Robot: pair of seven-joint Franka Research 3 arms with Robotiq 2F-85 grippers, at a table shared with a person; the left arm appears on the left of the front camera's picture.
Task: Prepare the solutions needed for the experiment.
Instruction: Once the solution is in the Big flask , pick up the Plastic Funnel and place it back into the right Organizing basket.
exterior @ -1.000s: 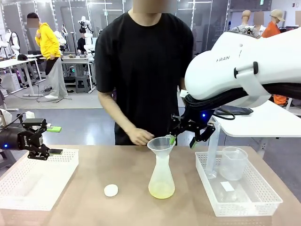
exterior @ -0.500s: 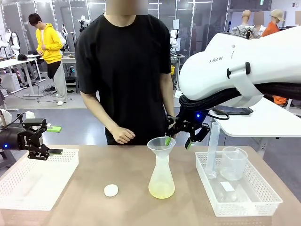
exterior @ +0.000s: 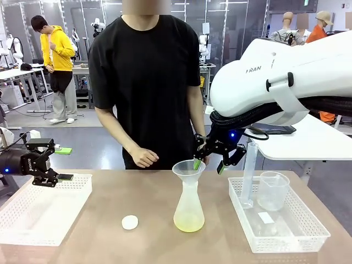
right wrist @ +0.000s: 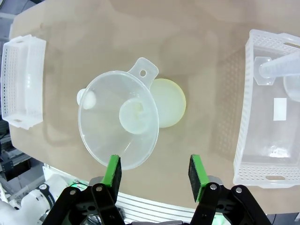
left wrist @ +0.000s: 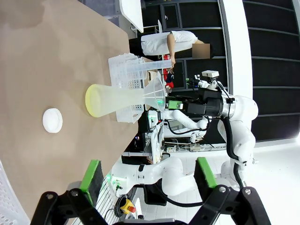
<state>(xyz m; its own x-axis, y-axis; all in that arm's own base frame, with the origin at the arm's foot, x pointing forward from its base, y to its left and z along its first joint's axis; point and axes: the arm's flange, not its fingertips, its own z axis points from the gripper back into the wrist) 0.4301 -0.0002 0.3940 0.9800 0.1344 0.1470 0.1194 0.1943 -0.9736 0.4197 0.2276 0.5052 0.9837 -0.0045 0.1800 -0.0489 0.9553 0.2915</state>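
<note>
A little pale yellow solution (exterior: 188,221) sat in the translucent plastic conical flask (exterior: 188,199) mid-counter (exterior: 110,192). The clear plastic funnel (exterior: 188,168) stood in its neck, and the small white round stopper disc (exterior: 130,222) lay nearby, unfitted. The right gripper (exterior: 209,166) hung open and empty beside the funnel rim. The left gripper (exterior: 65,164) gaped wide, holding nothing. Removing the funnel and stoppering probably remained.

The left end effector (exterior: 65,164) and the right end effector (exterior: 209,166) hover with jaws parted.

A small white round disc (exterior: 130,222) lies on the brown counter (exterior: 137,192). One white perforated tray (exterior: 33,214) sits left; another (exterior: 297,226) (right side) holds a tall clear cylinder (exterior: 249,176) and a beaker (exterior: 273,191).
</note>
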